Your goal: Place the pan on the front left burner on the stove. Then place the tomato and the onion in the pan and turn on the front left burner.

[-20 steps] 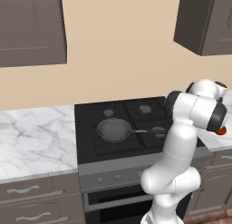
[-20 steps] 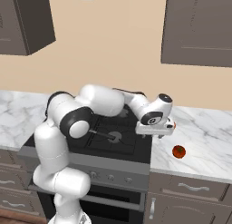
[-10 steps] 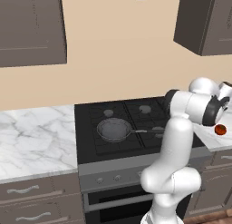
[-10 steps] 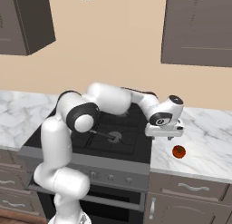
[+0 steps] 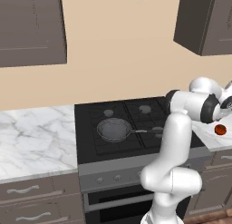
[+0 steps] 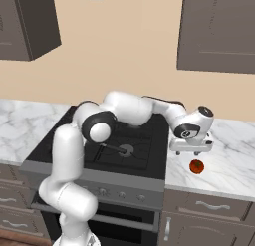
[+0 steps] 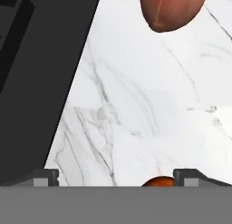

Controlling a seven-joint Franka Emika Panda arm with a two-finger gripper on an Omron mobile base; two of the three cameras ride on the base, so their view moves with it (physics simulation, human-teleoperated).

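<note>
We see the pan (image 5: pixel 114 129) sitting on the front left burner (image 5: pixel 110 133) of the stove (image 5: pixel 131 128), its long thin handle (image 5: pixel 139 131) pointing to the right across the grates. In the left base view the pan looks empty. From the right base view the arm hides the pan's bowl, and only the handle (image 6: pixel 115 149) shows by a grey cap.

Our arm reaches out to the right, past the stove's edge, over the white marble surface (image 6: pixel 224 163). The claw (image 6: pixel 191 151) hangs just above that surface, pointing down, with its fingers spread wide apart and nothing between them. In the hand view the two dark fingertips (image 7: pixel 44 177) stand at opposite sides of the bottom, far apart, with bare marble (image 7: pixel 136 105) between.

The tomato (image 6: pixel 196 166) rests on the marble to the right of the stove, just below and in front of the claw in the right base view; we also see it as a small red-orange ball (image 5: pixel 220 129) beside the wrist in the left base view. In the hand view its top (image 7: pixel 159 181) peeks up at the bottom, between the fingertips and nearer the right one.

The onion (image 7: pixel 172 10) lies on the same surface, at the upper edge of the hand view, apart from the tomato. The stove's black edge (image 7: pixel 41 73) runs diagonally down the left of that view.
</note>
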